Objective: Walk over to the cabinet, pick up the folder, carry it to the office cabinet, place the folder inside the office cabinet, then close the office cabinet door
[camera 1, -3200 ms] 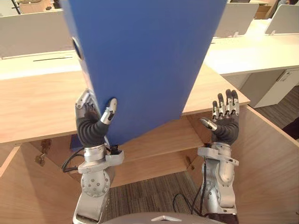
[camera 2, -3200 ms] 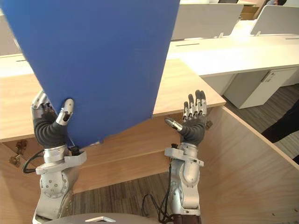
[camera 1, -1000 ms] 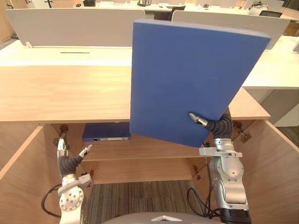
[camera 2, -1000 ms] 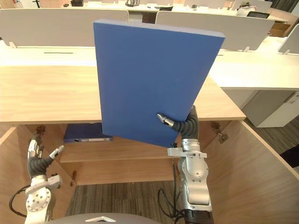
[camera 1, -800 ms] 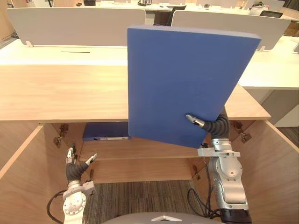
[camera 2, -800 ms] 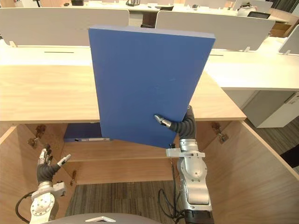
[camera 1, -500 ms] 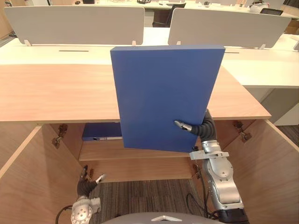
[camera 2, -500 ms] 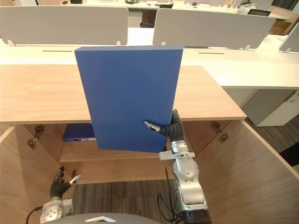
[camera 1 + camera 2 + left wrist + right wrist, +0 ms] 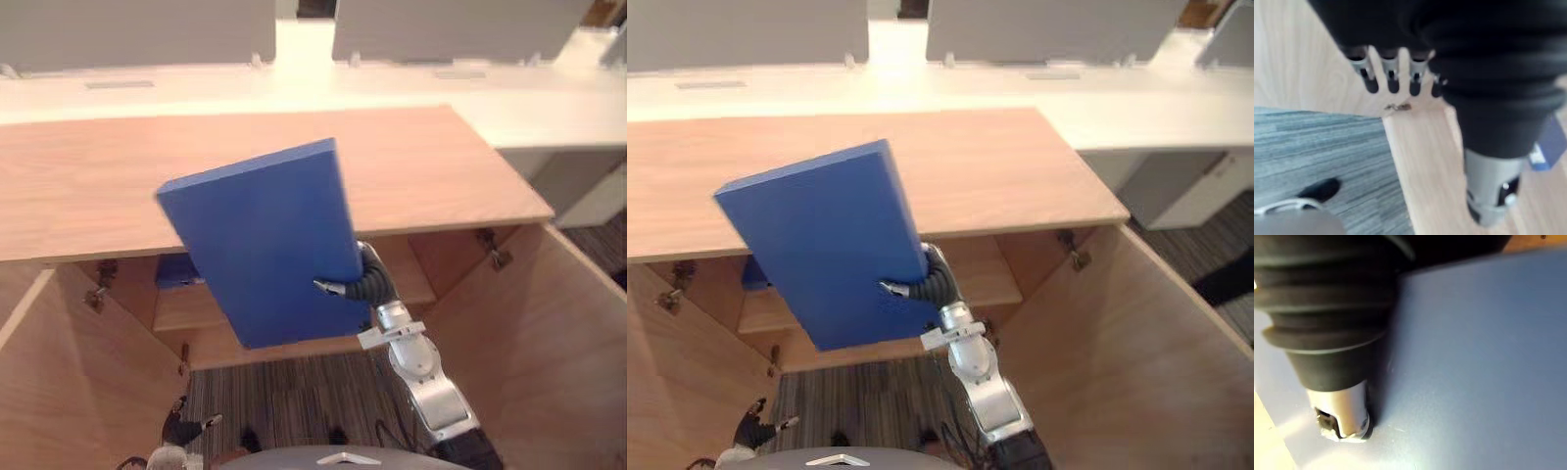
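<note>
The right hand (image 9: 362, 285) pinches the blue folder (image 9: 263, 240) near its lower corner, thumb on the near face, the folder tilting up and leftward before the open office cabinet (image 9: 421, 166); the left hand (image 9: 1393, 73) hangs straight-fingered.

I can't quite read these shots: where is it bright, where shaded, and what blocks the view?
Left eye view: the white desks behind are brightest; the office cabinet is shaded inside; the blue folder, pinched by the right hand, hides part of it. Left wrist view: the dark cover of the open left hand blocks much.
</note>
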`<state>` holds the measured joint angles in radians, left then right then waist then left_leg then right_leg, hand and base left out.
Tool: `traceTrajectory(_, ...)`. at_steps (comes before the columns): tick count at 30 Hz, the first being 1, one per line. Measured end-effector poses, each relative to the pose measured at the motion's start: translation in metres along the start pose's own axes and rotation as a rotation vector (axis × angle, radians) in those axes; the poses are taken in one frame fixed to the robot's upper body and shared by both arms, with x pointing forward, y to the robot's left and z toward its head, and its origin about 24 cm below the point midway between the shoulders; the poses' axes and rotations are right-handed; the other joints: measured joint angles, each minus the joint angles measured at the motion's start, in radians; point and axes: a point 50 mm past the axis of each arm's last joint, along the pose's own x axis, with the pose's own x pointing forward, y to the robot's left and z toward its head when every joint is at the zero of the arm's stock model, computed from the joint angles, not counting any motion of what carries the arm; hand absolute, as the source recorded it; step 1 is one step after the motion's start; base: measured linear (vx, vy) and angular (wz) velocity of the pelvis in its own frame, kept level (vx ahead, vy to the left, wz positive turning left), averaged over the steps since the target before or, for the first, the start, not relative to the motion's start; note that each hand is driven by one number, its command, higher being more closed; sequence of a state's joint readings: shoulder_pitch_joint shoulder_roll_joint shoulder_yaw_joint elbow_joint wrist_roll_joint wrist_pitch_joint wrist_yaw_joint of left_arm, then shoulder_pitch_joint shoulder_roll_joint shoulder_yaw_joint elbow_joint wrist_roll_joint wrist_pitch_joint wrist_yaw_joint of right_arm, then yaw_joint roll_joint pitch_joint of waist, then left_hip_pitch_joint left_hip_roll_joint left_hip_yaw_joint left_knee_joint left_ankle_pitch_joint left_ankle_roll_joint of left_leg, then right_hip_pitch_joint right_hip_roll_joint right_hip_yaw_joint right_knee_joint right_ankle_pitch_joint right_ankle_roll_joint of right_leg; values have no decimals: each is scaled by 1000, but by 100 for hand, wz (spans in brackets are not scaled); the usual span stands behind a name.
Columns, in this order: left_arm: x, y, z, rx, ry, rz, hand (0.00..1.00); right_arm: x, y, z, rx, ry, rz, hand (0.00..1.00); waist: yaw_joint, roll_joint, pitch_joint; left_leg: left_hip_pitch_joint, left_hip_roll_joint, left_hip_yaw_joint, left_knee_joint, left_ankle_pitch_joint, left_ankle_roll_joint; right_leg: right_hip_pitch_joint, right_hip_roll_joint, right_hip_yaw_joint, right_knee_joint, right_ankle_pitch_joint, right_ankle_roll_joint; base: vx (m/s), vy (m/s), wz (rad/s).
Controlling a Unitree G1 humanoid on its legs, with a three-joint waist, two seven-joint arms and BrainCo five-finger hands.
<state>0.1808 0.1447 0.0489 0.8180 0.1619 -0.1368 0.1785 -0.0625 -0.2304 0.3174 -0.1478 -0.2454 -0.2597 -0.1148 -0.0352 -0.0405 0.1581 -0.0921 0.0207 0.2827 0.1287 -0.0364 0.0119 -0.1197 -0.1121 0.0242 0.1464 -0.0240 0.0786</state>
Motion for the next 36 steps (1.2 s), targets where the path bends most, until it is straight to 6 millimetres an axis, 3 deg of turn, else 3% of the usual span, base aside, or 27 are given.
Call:
traceTrajectory(1, 3, -1, 7, 5, -21, 0, 0, 8, -1, 3, -16, -27, 10, 100, -1, 4, 25, -52, 17, 5, 82, -31, 7, -35, 6, 4, 34, -3, 0, -234, -14, -40)
traceTrajectory(3, 17, -5, 43, -1, -118, 0, 0, 30, 4, 15, -95, -128, 90, 100, 0, 68, 106, -240, 84, 19, 318, -122, 17, -193, 37, 29, 173, -32, 12, -245, 44, -39)
traceTrajectory(5, 22, -3, 63, -9, -174, 15, 0, 37, 13, 18, -129, -154, 138, 100, 3, 81, 143, -338, 111, 24, 424, -165, 19, -309, 48, 48, 293, -72, 16, -219, 53, -23)
traceTrajectory(7, 24, -3, 73, -9, -205, 21, 0, 37, 17, 15, -162, -138, 155, 100, 6, 82, 188, -424, 139, 18, 529, -210, 16, -403, 58, 49, 407, -121, 6, -199, 28, -11)
traceTrajectory(10, 24, -4, 77, -21, -220, 23, 0, 36, 16, 13, -179, -128, 139, 100, 10, 80, 204, -497, 156, 13, 601, -232, 18, -484, 61, 48, 492, -150, 3, -100, 13, -2)
traceTrajectory(16, 21, 0, 109, -137, -331, 58, 0, 39, 10, 37, -132, -218, 77, 100, 31, 88, 225, -677, 188, -10, 758, -274, 23, -669, 51, 29, 672, -214, -6, -64, -12, 5)
traceTrajectory(19, 17, -4, 131, -173, -410, 51, 0, 43, 2, 42, -14, -213, -2, 100, 39, 93, 245, -757, 199, -37, 831, -296, 23, -739, 48, 13, 753, -244, -1, -43, -28, 14)
traceTrajectory(21, 14, -8, 150, -214, -470, 42, 0, 47, -6, 43, 88, -205, -74, 100, 56, 91, 270, -808, 200, -39, 855, -297, 24, -796, 45, 14, 793, -254, -3, -45, -46, 7)
traceTrajectory(26, 10, -1, 175, -288, -554, 55, 0, 49, -30, 35, 287, -159, -192, 100, 74, 93, 321, -884, 203, -63, 890, -299, 22, -864, 44, 1, 839, -269, -10, -16, -54, 8)
traceTrajectory(33, 6, 2, 190, -333, -611, 55, 0, 61, -64, 23, 506, -137, -358, 100, 87, 92, 337, -941, 208, -72, 899, -295, 22, -920, 45, -7, 857, -279, -14, 14, -58, 1)
traceTrajectory(36, 4, 4, 195, -347, -629, 57, 0, 67, -81, 27, 588, -174, -446, 100, 91, 92, 343, -956, 208, -84, 899, -292, 18, -927, 45, -18, 856, -279, -15, 3, -54, 6)
